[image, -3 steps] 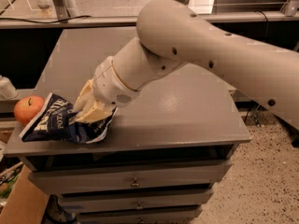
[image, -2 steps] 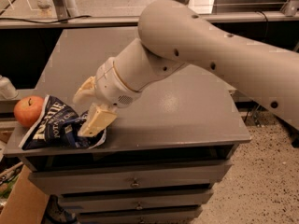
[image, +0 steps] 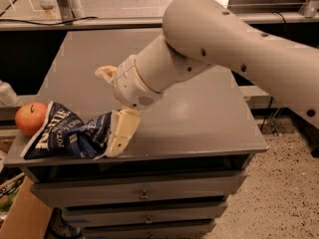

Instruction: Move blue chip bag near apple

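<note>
Cream-coloured and built with two fingers, the gripper (image: 107, 114) is held low over the left part of the grey metal table (image: 199, 118). It is carried at the end of a big, round, pale robot arm (image: 214, 39) that is stretched in from the right. The two fingers are spread wide apart, and nothing is squeezed between them. One finger (image: 105, 73) is pointed up and back, away from the bag. The other finger (image: 121, 133) is pointed down and is laid against the right end of the dark blue shiny foil chip bag (image: 65, 136) with big white letters.

The blue chip bag is laid flat and crumpled near the front left corner of the table. Just beside its left end, the round red-orange apple (image: 30, 118) with a short dark stem is found. The apple is set at the very left edge of the table. Whether the apple is touched by the bag or only very close to it cannot be told.

Under the table top, grey drawers (image: 144, 195) with small knobs are stacked. A brown cardboard box (image: 20, 220) is seen down at the lower left. A speckled floor (image: 279, 193) is seen on the right.
</note>
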Available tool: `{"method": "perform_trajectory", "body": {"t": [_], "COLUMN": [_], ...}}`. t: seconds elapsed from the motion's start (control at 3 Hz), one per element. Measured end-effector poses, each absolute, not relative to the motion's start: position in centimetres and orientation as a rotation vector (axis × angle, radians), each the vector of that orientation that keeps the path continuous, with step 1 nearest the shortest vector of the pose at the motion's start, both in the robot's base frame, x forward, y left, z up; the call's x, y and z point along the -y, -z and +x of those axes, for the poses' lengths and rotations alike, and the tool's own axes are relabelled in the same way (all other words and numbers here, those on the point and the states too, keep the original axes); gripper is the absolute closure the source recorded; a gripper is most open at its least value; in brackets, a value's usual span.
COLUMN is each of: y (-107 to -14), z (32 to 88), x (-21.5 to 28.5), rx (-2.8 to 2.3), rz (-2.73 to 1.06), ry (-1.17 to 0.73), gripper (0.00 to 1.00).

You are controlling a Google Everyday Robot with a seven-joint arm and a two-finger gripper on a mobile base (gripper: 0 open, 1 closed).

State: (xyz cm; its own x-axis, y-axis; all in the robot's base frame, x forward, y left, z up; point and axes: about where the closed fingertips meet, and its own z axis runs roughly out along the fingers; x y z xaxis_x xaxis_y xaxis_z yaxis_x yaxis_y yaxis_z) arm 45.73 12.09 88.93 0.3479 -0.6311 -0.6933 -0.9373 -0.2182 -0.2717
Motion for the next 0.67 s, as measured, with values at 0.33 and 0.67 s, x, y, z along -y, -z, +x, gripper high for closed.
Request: {"method": "perform_trajectory", "body": {"t": [0.33,0.67], "y": [-88.9,-88.6], "z": [49.3,54.1], "x": [-8.2,-2.6], "rx": [-1.440,-1.521], "rz": [-1.905,-1.866], "ry": [-0.483,-0.364], "gripper": [0.00,0.00]}}
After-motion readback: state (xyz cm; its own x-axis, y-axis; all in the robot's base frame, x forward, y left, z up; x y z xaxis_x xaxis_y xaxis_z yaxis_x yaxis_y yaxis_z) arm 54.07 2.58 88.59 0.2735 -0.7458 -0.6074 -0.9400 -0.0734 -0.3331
